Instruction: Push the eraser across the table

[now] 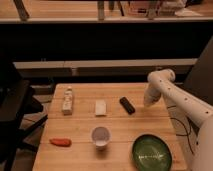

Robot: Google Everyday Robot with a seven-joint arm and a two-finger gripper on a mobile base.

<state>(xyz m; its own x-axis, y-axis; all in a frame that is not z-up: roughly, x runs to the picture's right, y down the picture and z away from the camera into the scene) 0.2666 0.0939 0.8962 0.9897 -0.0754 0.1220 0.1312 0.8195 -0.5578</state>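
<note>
The eraser [127, 105], a small black oblong block, lies slanted on the light wooden table [80, 131], right of centre toward the far side. My gripper [148, 102] hangs at the end of the white arm that reaches in from the right. It sits a short way to the right of the eraser, low over the table and apart from it.
A white block [101, 107] lies left of the eraser. A small bottle [67, 100] stands at the far left. A white cup [100, 136] stands near the front middle, a green bowl [152, 152] at the front right, an orange carrot [60, 142] at the front left.
</note>
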